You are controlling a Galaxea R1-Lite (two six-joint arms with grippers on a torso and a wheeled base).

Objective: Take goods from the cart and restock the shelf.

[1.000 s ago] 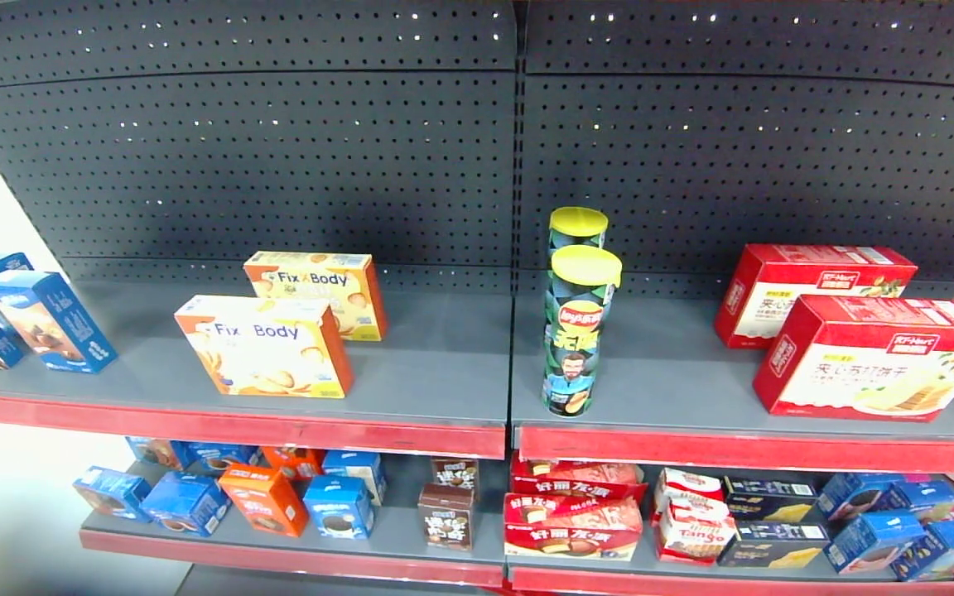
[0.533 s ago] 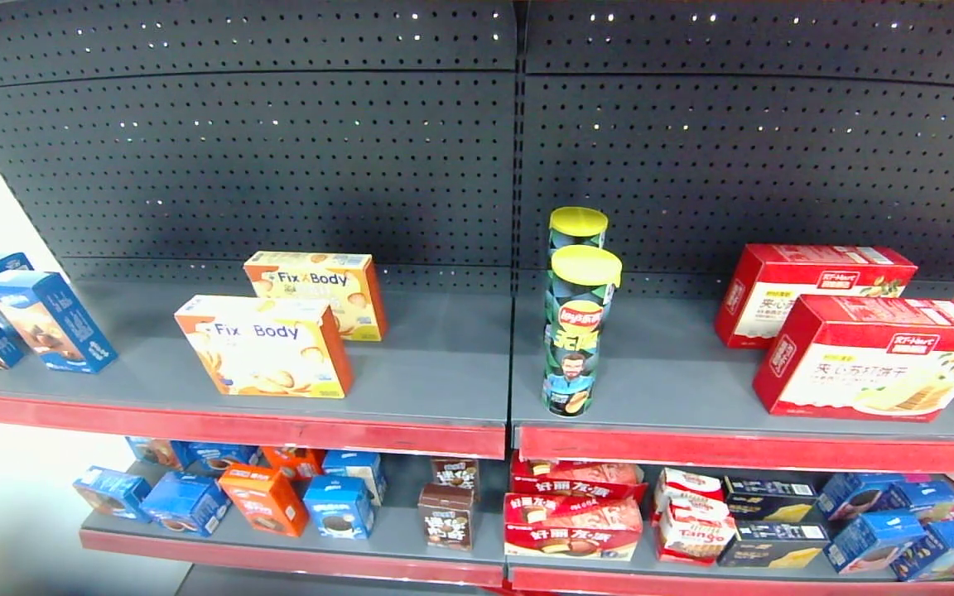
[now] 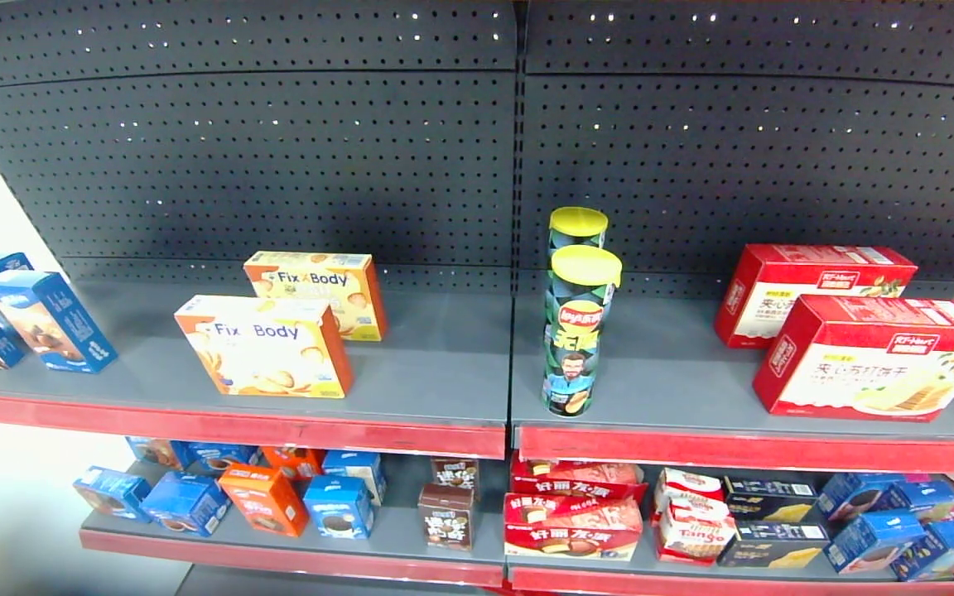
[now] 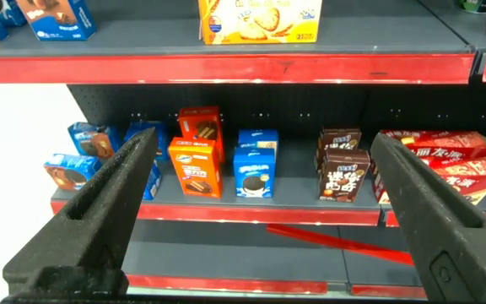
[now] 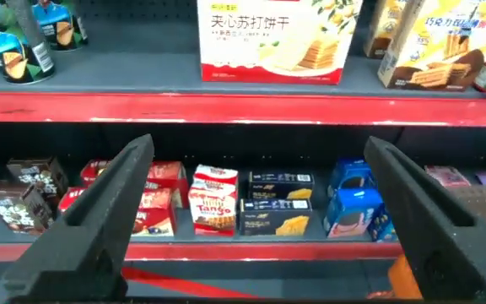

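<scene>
Grey perforated backing panel [image 3: 278, 165] spans the whole unit. Below it the upper shelf [image 3: 444, 364], grey with a red front lip, runs across the head view. The lower shelf [image 3: 398, 542] sits beneath it.

Two red biscuit boxes [image 3: 874, 356] stand at the right of the upper shelf, one nearer the lip and the other behind it toward the centre. Left of centre are two orange boxes [image 3: 266, 346], staggered the same way and apart from each other. Between the two pairs stand two upright chip cans [image 3: 578, 339] with yellow lids, one right behind the other. Blue boxes [image 3: 46, 319] lean together at the far left end.

The left end effector [image 4: 264, 143] hangs released and empty, with its jaws wide apart. It faces the lower shelf, where a small orange carton [image 4: 197, 156], a blue carton [image 4: 256, 162] and brown cartons [image 4: 340, 165] stand in a row. The right end effector [image 5: 258, 150] is likewise spread and holds nothing. It faces small red, white and dark packs [image 5: 213, 198] on the lower shelf.
</scene>
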